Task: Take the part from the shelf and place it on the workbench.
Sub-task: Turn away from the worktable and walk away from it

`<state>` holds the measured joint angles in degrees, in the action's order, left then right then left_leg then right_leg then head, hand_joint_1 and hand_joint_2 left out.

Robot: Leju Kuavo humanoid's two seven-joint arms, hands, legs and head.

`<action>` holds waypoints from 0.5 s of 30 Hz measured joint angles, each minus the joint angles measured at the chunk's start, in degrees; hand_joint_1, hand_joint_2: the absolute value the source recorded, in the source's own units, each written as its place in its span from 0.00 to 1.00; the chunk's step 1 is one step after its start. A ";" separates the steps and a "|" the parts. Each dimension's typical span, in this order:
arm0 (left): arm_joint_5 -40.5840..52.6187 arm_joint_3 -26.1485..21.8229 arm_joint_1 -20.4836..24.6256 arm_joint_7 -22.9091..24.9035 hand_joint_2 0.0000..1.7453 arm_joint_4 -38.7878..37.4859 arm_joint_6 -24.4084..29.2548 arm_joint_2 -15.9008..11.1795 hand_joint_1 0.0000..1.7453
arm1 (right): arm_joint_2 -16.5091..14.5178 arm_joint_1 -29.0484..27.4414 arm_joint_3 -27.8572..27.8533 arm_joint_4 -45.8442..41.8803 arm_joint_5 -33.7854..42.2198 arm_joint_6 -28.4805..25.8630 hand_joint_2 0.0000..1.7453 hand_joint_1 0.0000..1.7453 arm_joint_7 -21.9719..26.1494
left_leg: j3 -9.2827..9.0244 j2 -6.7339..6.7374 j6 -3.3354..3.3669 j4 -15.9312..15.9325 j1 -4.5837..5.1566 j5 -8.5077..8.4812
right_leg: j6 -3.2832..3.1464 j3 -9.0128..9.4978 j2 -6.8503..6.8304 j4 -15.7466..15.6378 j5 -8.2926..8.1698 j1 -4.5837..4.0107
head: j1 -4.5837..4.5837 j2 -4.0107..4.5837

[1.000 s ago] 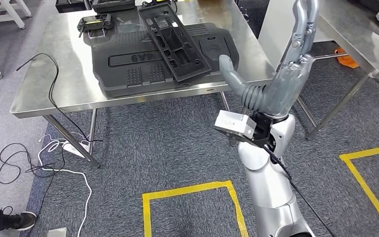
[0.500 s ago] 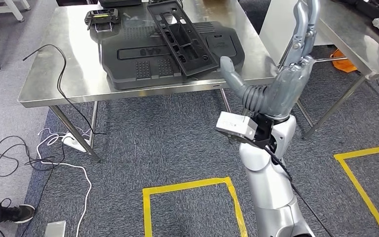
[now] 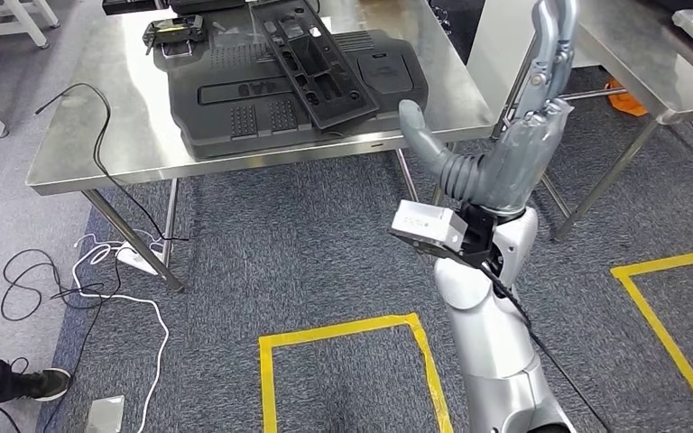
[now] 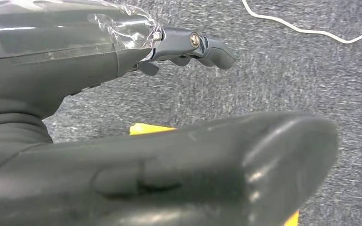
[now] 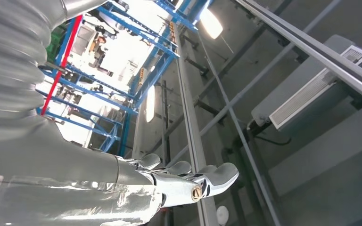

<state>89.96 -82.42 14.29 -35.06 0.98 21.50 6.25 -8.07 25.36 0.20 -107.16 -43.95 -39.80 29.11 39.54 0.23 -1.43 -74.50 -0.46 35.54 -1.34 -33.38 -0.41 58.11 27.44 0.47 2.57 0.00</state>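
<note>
part (image 3: 318,61) lies across black cover (image 3: 235,90) on workbench (image 3: 90,153) | right hand (image 3: 505,153) raised, fingers spread, empty | left hand (image 4: 122,141) empty

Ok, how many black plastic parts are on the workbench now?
2: a large flat panel on the workbench, and a long narrow tray lying across it. More may lie past the picture's top edge.

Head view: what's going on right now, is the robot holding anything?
No. The right hand is raised, fingers straight up and thumb out, empty. The left hand hangs over the carpet, also empty. Two black parts, a large moulded panel with a narrower tray atop it, lie on the steel workbench.
</note>
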 joint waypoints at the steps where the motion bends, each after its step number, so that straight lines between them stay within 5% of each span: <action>1: 0.00 0.00 0.01 0.00 0.00 0.01 0.01 0.00 0.00 | 0.00 -0.02 0.00 0.00 -0.03 0.00 1.00 0.00 -0.03 | -1.96 0.00 0.16 2.78 0.00 -1.42 | 0.11 -0.22 0.02 0.11 -0.16 0.00 | -0.04 0.00; 4: 0.01 0.00 0.08 0.02 0.00 0.00 0.00 -0.01 0.00 | 0.00 0.01 0.00 0.00 -0.25 0.00 1.00 0.00 -0.10 | -8.34 -0.17 0.89 14.14 0.16 -5.36 | 0.59 -0.75 0.06 0.63 -0.45 -0.20 | -0.21 0.00; 9: -0.01 0.00 0.05 0.09 0.00 -0.01 0.01 -0.01 0.00 | 0.01 0.03 0.00 0.00 -0.33 0.00 1.00 0.00 -0.15 | -8.28 -0.10 2.34 16.41 0.15 -6.62 | 2.05 -1.70 0.15 1.33 -0.51 -0.16 | -0.20 0.00; 11: 0.01 0.00 0.21 0.09 0.00 -0.02 0.01 0.00 0.00 | 0.02 0.05 0.00 0.00 -0.32 0.00 1.00 0.00 -0.21 | -7.61 0.13 3.03 16.66 -0.04 -7.42 | 2.65 -3.48 0.26 5.74 3.05 -0.01 | 0.16 0.00; 13: 0.01 0.00 0.27 0.09 0.00 -0.02 0.01 0.00 0.00 | 0.03 -0.07 0.00 0.00 -0.28 0.00 1.00 0.00 -0.26 | -6.64 0.26 3.31 16.59 0.05 -8.03 | 3.14 -6.13 0.28 13.34 7.61 0.10 | 0.55 0.00; 15: 0.01 0.00 0.25 0.09 0.00 -0.02 0.01 0.00 0.00 | 0.04 -0.22 0.00 0.00 -0.18 0.00 1.00 0.00 -0.26 | -5.79 0.32 3.27 16.44 0.12 -8.55 | 3.29 -6.34 0.28 16.30 8.57 0.16 | 0.66 0.00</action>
<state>89.97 -82.42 14.55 -34.97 0.96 21.50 6.25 -8.03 25.13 0.20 -107.16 -44.13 -39.80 28.85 33.75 0.55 1.84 -58.06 -0.35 26.98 1.95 -39.73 -0.13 74.41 36.02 0.63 3.23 0.00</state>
